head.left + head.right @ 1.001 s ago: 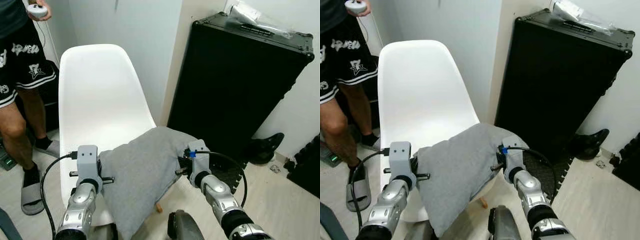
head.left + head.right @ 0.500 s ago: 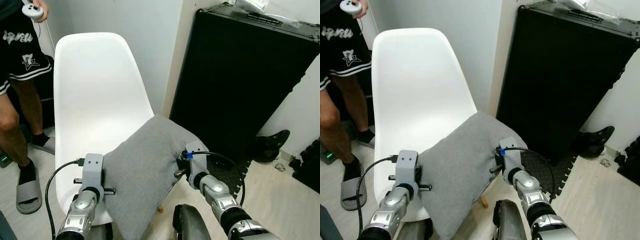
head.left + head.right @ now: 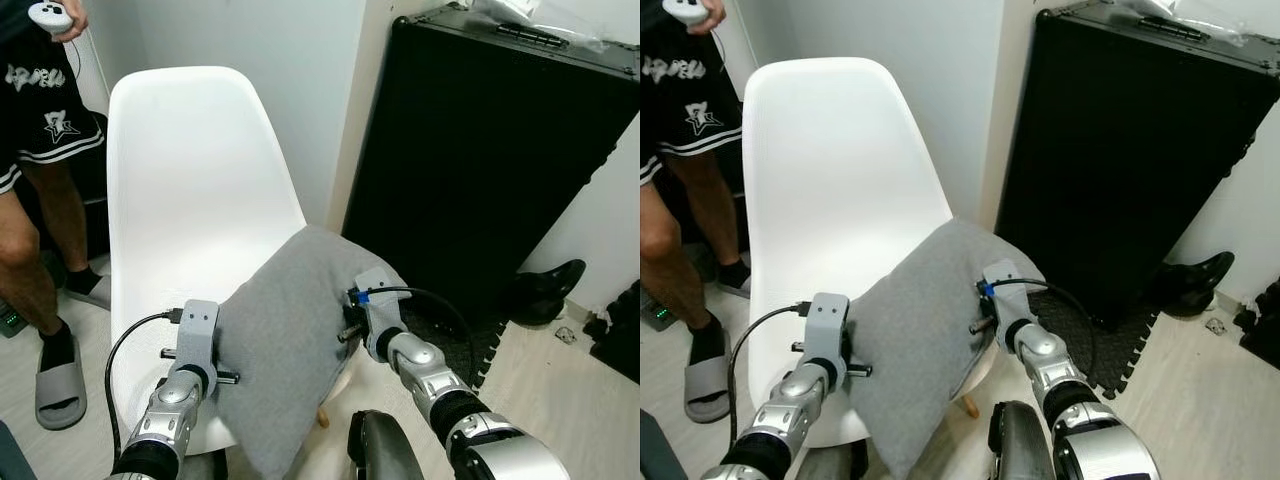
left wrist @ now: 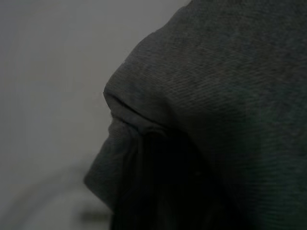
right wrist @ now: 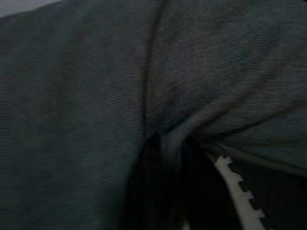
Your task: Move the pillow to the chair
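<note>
The grey pillow is shown in the lower centre of the left eye view, held between the left gripper at its lower-left edge and the right gripper at its right edge. Fabric is seen bunched around dark fingers in both wrist views, so each gripper is judged to be clamped on the pillow, though the fingertips themselves are buried in cloth.

The white chair occupies the centre-left of the frame, and the pillow is carried over the front right part of its seat. Whether the pillow already touches the seat cannot be told. The task is judged to be well advanced: the carry is nearly done, while the lowering and the release remain.

The pillow's long axis is seen to run diagonally, from a corner at the lower centre of the frame up to a corner right of centre, with the broad face tilted toward the camera.

A person's legs stand at the left edge.
</note>
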You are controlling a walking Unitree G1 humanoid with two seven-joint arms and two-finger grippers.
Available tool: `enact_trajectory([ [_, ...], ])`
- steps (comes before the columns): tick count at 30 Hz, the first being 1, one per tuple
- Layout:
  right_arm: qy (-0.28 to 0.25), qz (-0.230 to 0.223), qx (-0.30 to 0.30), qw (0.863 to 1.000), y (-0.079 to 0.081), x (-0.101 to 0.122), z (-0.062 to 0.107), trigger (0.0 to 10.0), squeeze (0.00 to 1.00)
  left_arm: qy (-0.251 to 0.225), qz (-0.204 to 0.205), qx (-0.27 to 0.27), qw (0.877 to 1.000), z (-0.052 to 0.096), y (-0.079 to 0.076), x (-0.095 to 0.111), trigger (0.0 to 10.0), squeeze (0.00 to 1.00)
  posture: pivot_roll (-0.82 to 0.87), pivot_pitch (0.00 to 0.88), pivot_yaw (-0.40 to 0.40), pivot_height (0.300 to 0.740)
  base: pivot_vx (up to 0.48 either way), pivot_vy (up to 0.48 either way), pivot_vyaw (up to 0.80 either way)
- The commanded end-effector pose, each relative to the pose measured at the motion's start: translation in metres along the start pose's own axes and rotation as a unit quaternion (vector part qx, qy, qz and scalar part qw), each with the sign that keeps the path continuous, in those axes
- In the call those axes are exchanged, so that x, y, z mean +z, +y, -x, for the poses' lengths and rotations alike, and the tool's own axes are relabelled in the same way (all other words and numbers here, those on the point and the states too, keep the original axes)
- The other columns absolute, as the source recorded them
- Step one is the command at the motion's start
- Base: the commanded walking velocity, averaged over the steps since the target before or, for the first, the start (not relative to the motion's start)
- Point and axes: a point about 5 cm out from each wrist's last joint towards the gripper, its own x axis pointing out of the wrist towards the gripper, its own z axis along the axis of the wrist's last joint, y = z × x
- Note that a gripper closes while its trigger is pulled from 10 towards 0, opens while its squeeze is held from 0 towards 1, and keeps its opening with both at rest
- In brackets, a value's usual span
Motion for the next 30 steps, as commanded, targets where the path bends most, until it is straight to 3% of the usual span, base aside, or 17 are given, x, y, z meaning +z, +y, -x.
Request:
enact_trajectory([
  [1, -0.004, -0.017, 0.043, 0.999, 0.016, 0.0, -0.004, 10.0, 1.0, 0.006, 0.014, -0.066, 0.998, -0.002, -0.027, -0.004, 10.0, 1.0, -0.01, 0.076, -0.118, 0.582, 0.0, 0.0, 0.0],
  [10, -0.015, -0.038, 0.054, 0.998, 0.006, -0.01, 0.005, 10.0, 1.0, 0.001, 0.026, -0.092, 0.995, 0.002, -0.027, -0.007, 10.0, 1.0, -0.01, 0.072, -0.117, 0.582, 0.0, 0.0, 0.0],
  [18, -0.034, -0.057, 0.057, 0.996, -0.015, -0.024, 0.024, 10.0, 1.0, 0.003, 0.029, -0.106, 0.994, 0.006, -0.023, -0.011, 10.0, 1.0, -0.01, 0.07, -0.112, 0.582, 0.0, 0.0, 0.0],
  [23, -0.037, -0.069, 0.02, 0.997, -0.038, -0.029, 0.037, 10.0, 1.0, 0.004, 0.029, -0.119, 0.992, 0.007, -0.023, -0.012, 10.0, 1.0, -0.02, 0.067, -0.108, 0.582, 0.0, 0.0, 0.0],
  [27, -0.034, -0.07, -0.067, 0.995, -0.063, -0.024, 0.043, 10.0, 1.0, -0.007, 0.01, -0.158, 0.987, 0.009, -0.03, -0.008, 10.0, 1.0, -0.02, 0.065, -0.106, 0.582, 0.0, 0.0, 0.0],
  [29, -0.037, -0.075, -0.073, 0.994, -0.065, -0.023, 0.044, 10.0, 1.0, -0.009, 0.009, -0.164, 0.986, 0.01, -0.031, -0.008, 10.0, 1.0, -0.02, 0.065, -0.106, 0.582, 0.0, 0.0, 0.0],
  [30, -0.041, -0.08, -0.079, 0.993, -0.067, -0.022, 0.044, 10.0, 1.0, -0.008, 0.005, -0.163, 0.987, 0.01, -0.03, -0.008, 10.0, 0.64, -0.01, 0.063, -0.105, 0.582, 0.0, 0.0, 0.0],
])
